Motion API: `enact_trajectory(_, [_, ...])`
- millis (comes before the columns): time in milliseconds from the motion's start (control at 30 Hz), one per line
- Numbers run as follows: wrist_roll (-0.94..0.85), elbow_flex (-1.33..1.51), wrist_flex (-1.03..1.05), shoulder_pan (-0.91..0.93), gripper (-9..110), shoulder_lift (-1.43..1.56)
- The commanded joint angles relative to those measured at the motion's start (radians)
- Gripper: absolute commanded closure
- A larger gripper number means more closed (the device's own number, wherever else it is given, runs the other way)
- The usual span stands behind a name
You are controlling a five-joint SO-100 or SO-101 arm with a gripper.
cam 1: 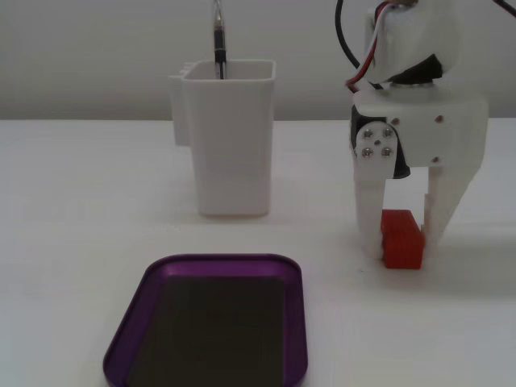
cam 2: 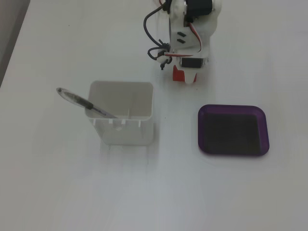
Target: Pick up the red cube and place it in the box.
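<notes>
The red cube (cam 1: 401,239) rests on the white table at the right in a fixed view. My gripper (cam 1: 401,247) points straight down over it, one white finger (cam 1: 369,218) on each side, and both seem to touch its sides. In the other fixed view the cube (cam 2: 178,73) shows only partly under the gripper (cam 2: 185,77), at the top centre. The box, a shallow purple tray (cam 1: 129,326) with a dark inside, lies empty at the lower left of the cube; in the other fixed view the tray (cam 2: 202,131) lies below and to the right.
A tall white plastic container (cam 1: 230,145) holding a pen (cam 1: 218,40) stands to the left of the gripper; in the other fixed view the container (cam 2: 122,120) is at centre left. Black and red cables (cam 2: 154,48) hang beside the arm.
</notes>
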Motion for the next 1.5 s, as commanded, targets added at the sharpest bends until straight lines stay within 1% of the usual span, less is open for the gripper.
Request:
enact_trajectory(0, [0.006,-0.051,0.072,-0.003,102,0.051])
enact_trajectory(200, [0.005,-0.163,0.186,-0.046,102,0.270])
enact_trajectory(400, [0.005,-0.239,0.227,-0.299,102,0.453])
enact_trajectory(533, [0.005,-0.295,0.215,-0.459,102,0.437])
enact_trajectory(633, [0.014,-0.385,0.215,-0.514,102,0.353])
enact_trajectory(733, [0.028,-0.509,0.219,-0.512,102,0.212])
enact_trajectory(933, [0.179,-0.802,0.230,-0.433,102,-0.129])
enact_trajectory(1067, [0.249,-0.983,0.230,-0.379,102,-0.325])
enact_trajectory(1300, [0.305,-1.190,0.290,-0.285,102,-0.531])
enact_trajectory(1467, [0.310,-1.241,0.333,-0.242,102,-0.580])
